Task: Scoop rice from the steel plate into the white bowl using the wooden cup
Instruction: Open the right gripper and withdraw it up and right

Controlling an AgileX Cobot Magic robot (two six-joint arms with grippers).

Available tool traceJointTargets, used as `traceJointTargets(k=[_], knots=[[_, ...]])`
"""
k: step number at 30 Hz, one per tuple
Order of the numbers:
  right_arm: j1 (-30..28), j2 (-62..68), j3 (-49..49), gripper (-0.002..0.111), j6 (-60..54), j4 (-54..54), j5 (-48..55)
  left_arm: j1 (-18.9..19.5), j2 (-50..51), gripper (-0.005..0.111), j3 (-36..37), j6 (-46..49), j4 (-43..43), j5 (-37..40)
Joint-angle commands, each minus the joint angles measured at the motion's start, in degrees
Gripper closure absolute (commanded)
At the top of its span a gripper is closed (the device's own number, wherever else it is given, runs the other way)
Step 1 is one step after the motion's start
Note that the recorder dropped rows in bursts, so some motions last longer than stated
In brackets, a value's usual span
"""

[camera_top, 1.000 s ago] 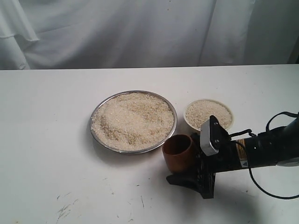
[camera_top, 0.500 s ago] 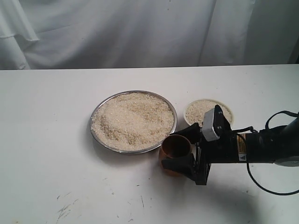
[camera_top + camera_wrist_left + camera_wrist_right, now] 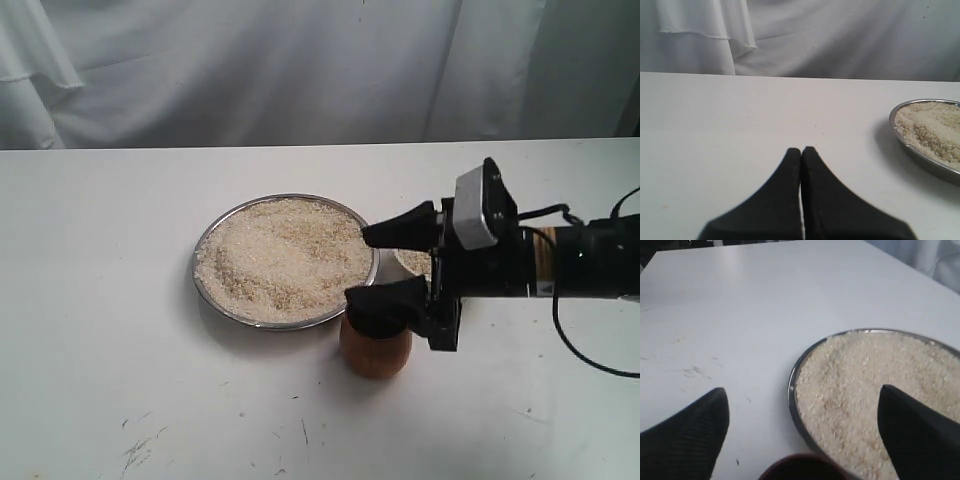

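The steel plate [image 3: 203,243] holds a broad heap of rice [image 3: 285,255] at mid table. Just in front of its right rim the wooden cup [image 3: 376,348] stands upright on the table. My right gripper [image 3: 358,267] hovers open above the cup, one finger over the plate's edge, the other over the cup's mouth, touching neither. It hides most of the white bowl [image 3: 411,263]. The right wrist view shows the open right gripper [image 3: 802,392], the plate [image 3: 792,390], the rice [image 3: 870,380] and the cup's rim [image 3: 800,469]. My left gripper [image 3: 801,150] is shut and empty above bare table, left of the plate [image 3: 920,156].
A white cloth backdrop [image 3: 300,70] hangs behind the table's far edge. The white tabletop [image 3: 100,300] carries faint scuff marks [image 3: 135,450] near its front left. A black cable [image 3: 590,360] loops under the right arm.
My right gripper has risen from table level beside the cup to above it and shifted toward the plate, staying open. The cup stays standing on the table.
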Motion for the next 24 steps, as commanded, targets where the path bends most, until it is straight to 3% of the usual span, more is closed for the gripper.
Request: traceJointTargets(k=[1,4,10,15,24], knots=[[-0.5,-9.0,-0.2,0.045,4.7,-0.2,3.4,-0.1,-0.3,0.107,0.3,-0.2,0.0,-0.4],[-0.5,-15.6,-0.2,0.061,12.7,-0.2,9.5,-0.1,-0.3,0.107,0.3,-0.2,0.0,-0.4],[-0.5,-27.9,-0.2,0.108,31.0,2.3,26.7,-0.1,-0.3,0.107,0.3,-0.2,0.0,-0.4],[-0.5,-34.6,-0.2,0.108,37.8,2.8,39.4,-0.1,-0.3,0.107,0.3,-0.2,0.0,-0.4],[-0.5,-40.2,-0.1,0.108,39.2,2.7,42.9,-0.1,-0.3,0.107,0.3,-0.2,0.0,-0.4]])
